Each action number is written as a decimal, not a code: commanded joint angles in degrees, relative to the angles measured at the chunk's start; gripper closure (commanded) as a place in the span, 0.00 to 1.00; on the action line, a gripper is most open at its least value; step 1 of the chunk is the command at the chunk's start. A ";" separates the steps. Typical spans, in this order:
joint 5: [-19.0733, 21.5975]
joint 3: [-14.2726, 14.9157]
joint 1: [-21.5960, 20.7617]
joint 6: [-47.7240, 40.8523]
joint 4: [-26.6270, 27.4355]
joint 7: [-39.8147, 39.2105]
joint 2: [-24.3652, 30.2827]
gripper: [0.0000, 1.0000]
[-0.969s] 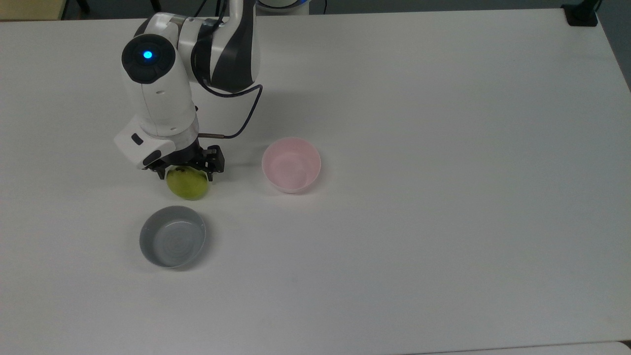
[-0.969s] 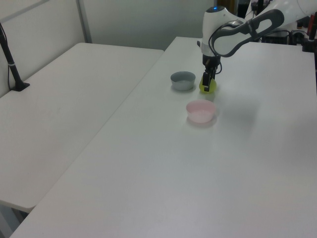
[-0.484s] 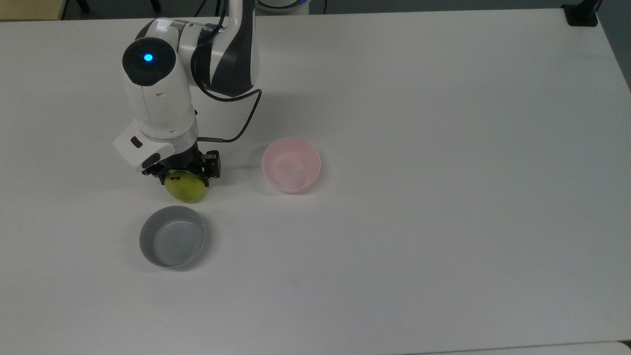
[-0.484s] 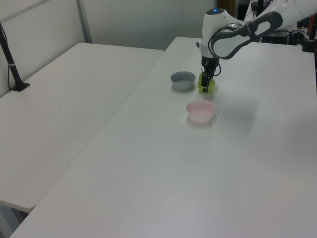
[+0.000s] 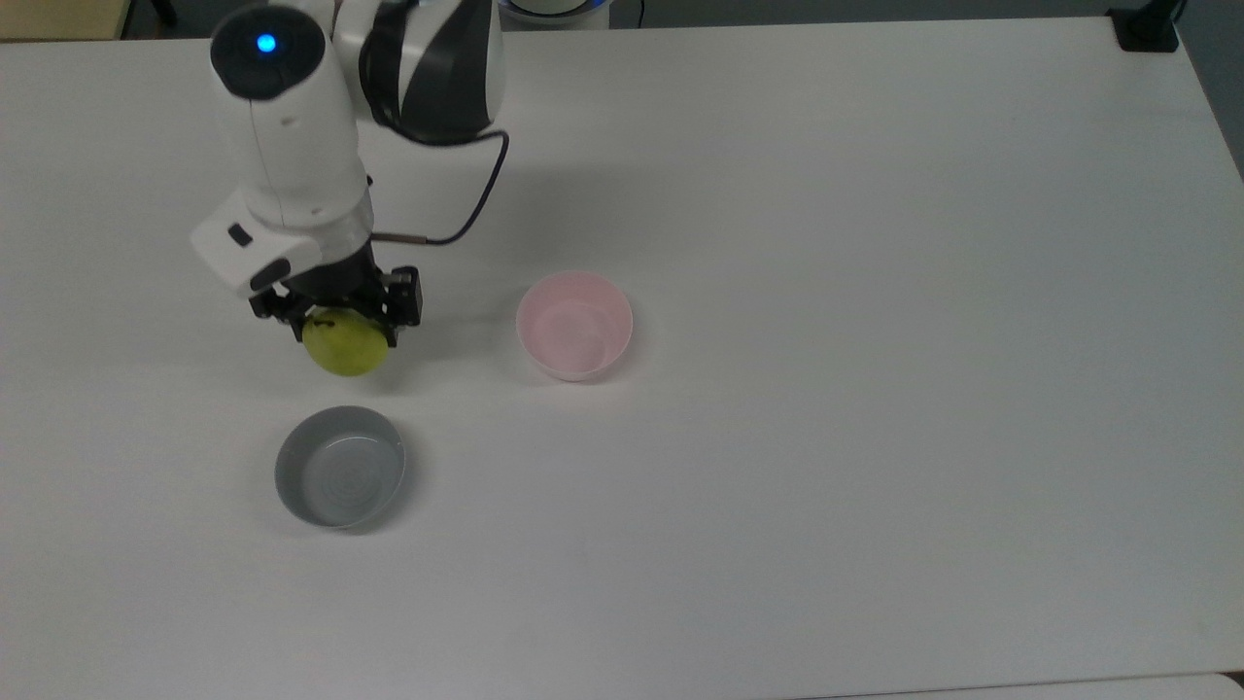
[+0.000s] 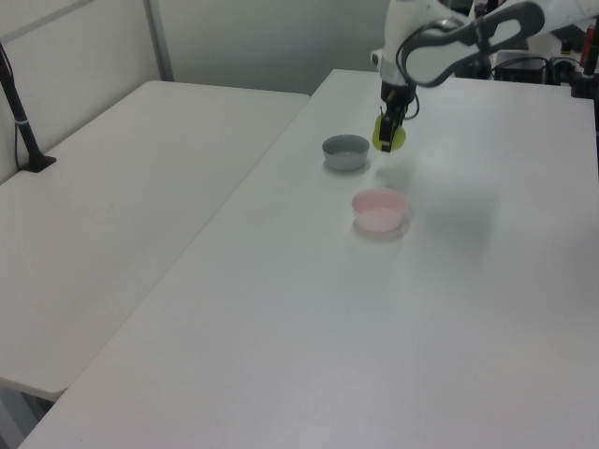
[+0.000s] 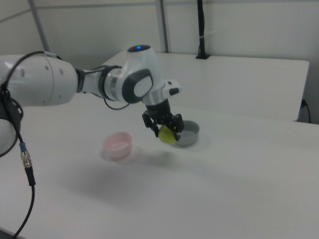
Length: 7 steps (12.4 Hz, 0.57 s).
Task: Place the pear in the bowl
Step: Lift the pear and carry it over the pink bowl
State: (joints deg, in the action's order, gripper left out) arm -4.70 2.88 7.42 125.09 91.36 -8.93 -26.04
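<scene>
Since second ago: arm risen, small rounded yellow-green pear [image 5: 344, 345] lifted clear off white desk [image 5: 875, 389]. Black two-finger jaws [image 5: 337, 311] clamped on pear's sides, upper part and stem hidden. Pale pink round plastic bowl [image 5: 574, 325] empty, well apart toward top view's right; grey bowl [image 5: 340, 467] near below.

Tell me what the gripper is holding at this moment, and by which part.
The gripper is shut on the pear, gripping it by the sides of its wide body, with the fruit lifted off the table.
</scene>
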 commanded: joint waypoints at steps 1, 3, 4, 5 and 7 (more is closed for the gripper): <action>0.22 -0.95 -0.65 -8.35 1.46 -0.65 8.36 0.45; 0.22 -2.79 -2.40 -13.45 1.46 -0.04 11.27 0.45; 0.04 -3.14 -4.32 -15.56 1.72 3.53 12.84 0.45; -0.13 -3.23 -6.17 -16.71 1.89 5.57 13.47 0.45; -0.22 -3.24 -10.04 -18.38 2.33 9.08 14.09 0.45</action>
State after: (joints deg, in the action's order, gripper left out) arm -4.64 -0.69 1.98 108.66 91.25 -4.73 -14.23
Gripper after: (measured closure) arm 0.150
